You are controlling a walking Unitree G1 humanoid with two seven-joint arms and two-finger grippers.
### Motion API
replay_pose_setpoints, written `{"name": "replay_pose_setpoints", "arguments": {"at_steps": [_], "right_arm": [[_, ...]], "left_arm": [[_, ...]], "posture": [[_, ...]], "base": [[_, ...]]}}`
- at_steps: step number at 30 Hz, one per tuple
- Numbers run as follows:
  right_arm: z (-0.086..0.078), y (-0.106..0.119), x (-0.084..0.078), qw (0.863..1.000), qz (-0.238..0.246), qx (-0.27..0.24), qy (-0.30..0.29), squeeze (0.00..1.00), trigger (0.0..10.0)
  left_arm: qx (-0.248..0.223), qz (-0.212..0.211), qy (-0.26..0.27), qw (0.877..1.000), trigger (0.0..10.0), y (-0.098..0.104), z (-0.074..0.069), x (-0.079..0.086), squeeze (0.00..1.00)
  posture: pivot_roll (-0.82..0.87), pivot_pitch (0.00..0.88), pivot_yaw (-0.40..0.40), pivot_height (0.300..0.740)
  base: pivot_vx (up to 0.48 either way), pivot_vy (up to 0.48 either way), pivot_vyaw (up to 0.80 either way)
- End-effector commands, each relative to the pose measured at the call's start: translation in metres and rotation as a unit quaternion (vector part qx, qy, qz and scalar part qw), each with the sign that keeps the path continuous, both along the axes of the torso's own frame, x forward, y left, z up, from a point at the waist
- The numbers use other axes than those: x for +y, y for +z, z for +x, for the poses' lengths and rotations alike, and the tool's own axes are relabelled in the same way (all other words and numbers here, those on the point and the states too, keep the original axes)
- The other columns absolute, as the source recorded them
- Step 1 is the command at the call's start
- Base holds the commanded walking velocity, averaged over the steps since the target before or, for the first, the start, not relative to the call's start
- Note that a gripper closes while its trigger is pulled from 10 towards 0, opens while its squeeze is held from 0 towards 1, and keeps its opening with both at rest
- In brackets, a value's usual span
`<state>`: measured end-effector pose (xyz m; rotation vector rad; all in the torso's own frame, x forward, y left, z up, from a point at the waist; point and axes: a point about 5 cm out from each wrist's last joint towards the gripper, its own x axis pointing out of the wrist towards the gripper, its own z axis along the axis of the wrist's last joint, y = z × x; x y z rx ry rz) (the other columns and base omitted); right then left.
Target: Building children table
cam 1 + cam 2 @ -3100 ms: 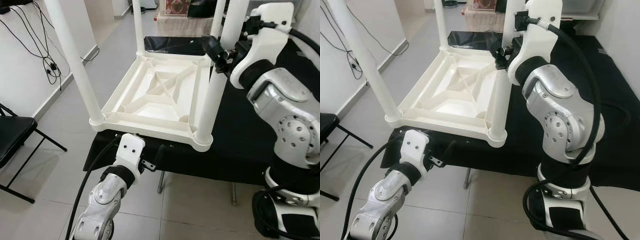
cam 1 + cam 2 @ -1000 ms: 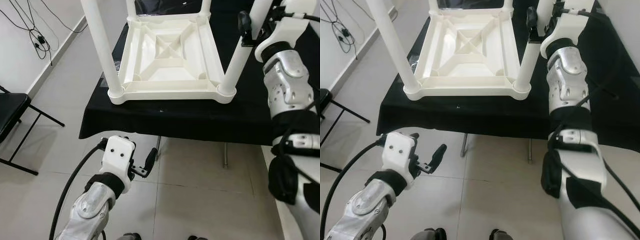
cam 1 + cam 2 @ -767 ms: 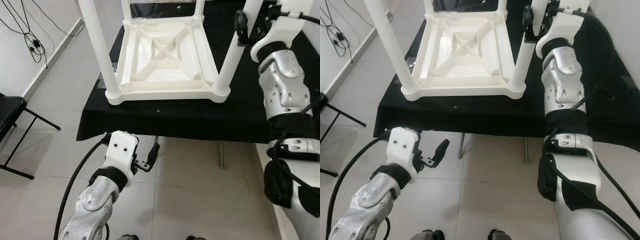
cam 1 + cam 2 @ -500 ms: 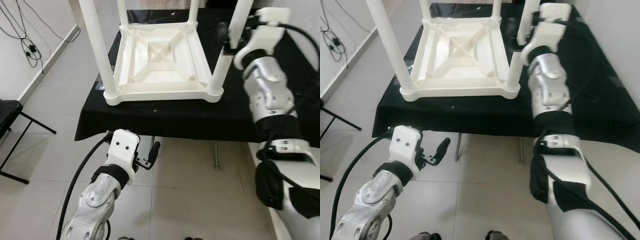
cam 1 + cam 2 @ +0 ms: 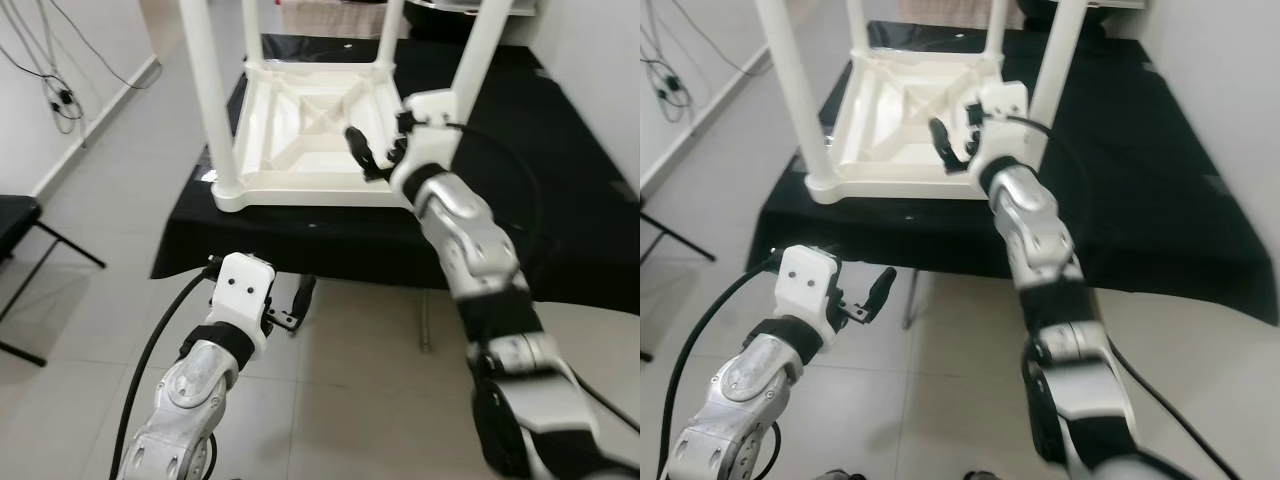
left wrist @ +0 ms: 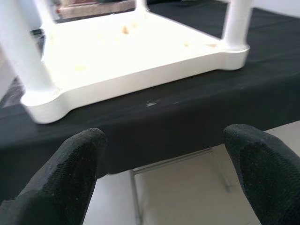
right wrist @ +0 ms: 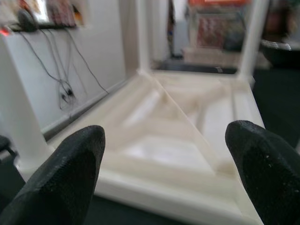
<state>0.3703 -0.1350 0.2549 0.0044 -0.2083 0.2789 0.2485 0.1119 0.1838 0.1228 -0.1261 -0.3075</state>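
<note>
Four legs (image 5: pixel 214 95) stand up on the upturned table (image 5: pixel 310 140); both open tools, right (image 5: pixel 368 155) and left (image 5: pixel 296 308), should grip opposite edges evenly

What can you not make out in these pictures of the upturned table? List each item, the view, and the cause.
- Table legs: tops cut off by the upper edge, eye views.
- Near right leg socket: hidden behind the right gripper, left eye view.
- Tabletop underside: ribs washed out by glare, left wrist view.

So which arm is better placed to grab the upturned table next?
Right. The right gripper hangs open over the white table, beside its near leg. The left gripper hangs in front of the black cloth's near edge.
</note>
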Motion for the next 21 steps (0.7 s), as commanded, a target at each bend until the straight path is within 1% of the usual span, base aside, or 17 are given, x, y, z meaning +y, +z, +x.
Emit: {"name": "replay_pose_setpoints", "arguments": {"at_steps": [1, 2, 3, 4, 5, 6, 7, 9, 10, 11, 12, 14, 15, 18, 19, 20, 21], "right_arm": [[-0.007, 0.002, -0.003, 1.0, 0.008, -0.009, 0.002, 0.0, 10.0], [-0.015, -0.006, -0.004, 1.0, 0.008, -0.005, 0.004, 0.0, 10.0], [-0.015, -0.006, -0.004, 1.0, 0.008, -0.005, 0.004, 0.0, 10.0], [-0.024, -0.021, -0.003, 1.0, 0.004, 0.011, 0.01, 0.0, 10.0], [-0.039, -0.043, -0.001, 0.999, -0.005, 0.039, 0.017, 0.0, 10.0], [-0.039, -0.043, -0.001, 0.999, -0.005, 0.039, 0.017, 0.0, 10.0], [-0.051, -0.059, 0.002, 0.998, -0.012, 0.058, 0.022, 0.0, 10.0], [-0.065, -0.076, 0.003, 0.996, -0.015, 0.079, 0.024, 0.0, 10.0], [-0.065, -0.076, 0.003, 0.996, -0.015, 0.079, 0.024, 0.0, 10.0], [-0.07, -0.082, 0.003, 0.996, -0.018, 0.087, 0.022, 0.0, 10.0], [-0.075, -0.089, 0.005, 0.994, -0.014, 0.102, 0.034, 0.0, 10.0], [-0.078, -0.093, 0.007, 0.993, -0.012, 0.114, 0.043, 0.0, 10.0], [-0.078, -0.093, 0.007, 0.993, -0.022, 0.108, 0.043, 0.0, 10.0], [-0.077, -0.094, 0.008, 0.994, -0.018, 0.103, 0.039, 0.0, 10.0], [-0.077, -0.092, 0.009, 0.994, -0.006, 0.095, 0.051, 0.0, 10.0], [-0.078, -0.093, 0.009, 0.993, -0.036, 0.098, 0.052, 0.0, 10.0], [-0.08, -0.094, 0.011, 0.993, -0.035, 0.095, 0.061, 0.0, 10.0]], "left_arm": [[0.004, 0.013, 0.005, 1.0, 10.0, -0.005, 0.0, 0.003, 0.0], [0.006, 0.02, 0.005, 1.0, 10.0, -0.008, 0.0, 0.004, 0.0], [0.006, 0.02, 0.005, 1.0, 10.0, -0.008, 0.0, 0.004, 0.0], [0.016, 0.025, 0.005, 1.0, 10.0, -0.013, 0.001, 0.006, 0.0], [0.021, 0.026, 0.002, 0.999, 10.0, -0.019, -0.001, 0.009, 0.0], [0.021, 0.026, 0.002, 0.999, 10.0, -0.019, -0.001, 0.009, 0.0], [0.026, 0.023, 0.001, 0.999, 10.0, -0.023, -0.003, 0.011, 0.0], [0.031, 0.018, 0.003, 0.999, 10.0, -0.028, -0.004, 0.015, 0.0], [0.031, 0.018, 0.003, 0.999, 10.0, -0.028, -0.004, 0.015, 0.0], [0.034, 0.014, 0.005, 0.999, 10.0, -0.03, -0.004, 0.017, 0.0], [0.036, 0.012, 0.007, 0.999, 10.0, -0.031, -0.004, 0.019, 0.0], [0.037, 0.011, 0.009, 0.999, 10.0, -0.032, -0.004, 0.02, 0.0], [0.037, 0.01, 0.009, 0.999, 10.0, -0.033, -0.002, 0.021, 0.0], [0.035, 0.01, 0.009, 0.999, 10.0, -0.033, 0.001, 0.021, 0.0], [0.035, 0.01, 0.009, 0.999, 10.0, -0.033, 0.002, 0.021, 0.0], [0.033, 0.01, 0.008, 0.999, 10.0, -0.033, 0.003, 0.02, 0.0], [0.032, 0.01, 0.007, 0.999, 10.0, -0.033, 0.003, 0.019, 0.0]], "posture": [[0.0, 0.09, -0.06, 0.74], [0.0, 0.09, -0.06, 0.74], [0.0, 0.09, -0.06, 0.74], [-0.01, 0.082, -0.055, 0.74], [-0.01, 0.077, -0.052, 0.74], [-0.01, 0.077, -0.052, 0.74], [-0.01, 0.073, -0.049, 0.74], [-0.01, 0.065, -0.04, 0.74], [-0.01, 0.065, -0.04, 0.74], [-0.01, 0.064, -0.038, 0.74], [-0.01, 0.059, -0.034, 0.74], [-0.01, 0.059, -0.034, 0.74], [-0.02, 0.052, -0.029, 0.74], [-0.02, 0.045, -0.028, 0.74], [-0.02, 0.041, -0.029, 0.74], [-0.02, 0.041, -0.029, 0.74], [-0.02, 0.04, -0.029, 0.74]], "base": [[0.0, 0.0, 0.0], [0.0, 0.0, 0.0], [0.0, 0.0, 0.0], [0.0, 0.0, 0.0], [0.0, 0.0, -0.8], [0.0, 0.0, -0.8], [0.289, 0.0, -0.8], [0.334, 0.0, -0.4], [0.379, 0.0, 0.0], [0.394, 0.0, 0.0], [0.42, 0.0, -0.8], [0.42, 0.0, -0.8], [0.424, 0.0, -0.8], [0.428, 0.0, 0.0], [0.428, 0.0, 0.0], [0.431, 0.0, 0.8], [0.439, 0.0, 0.8]]}}
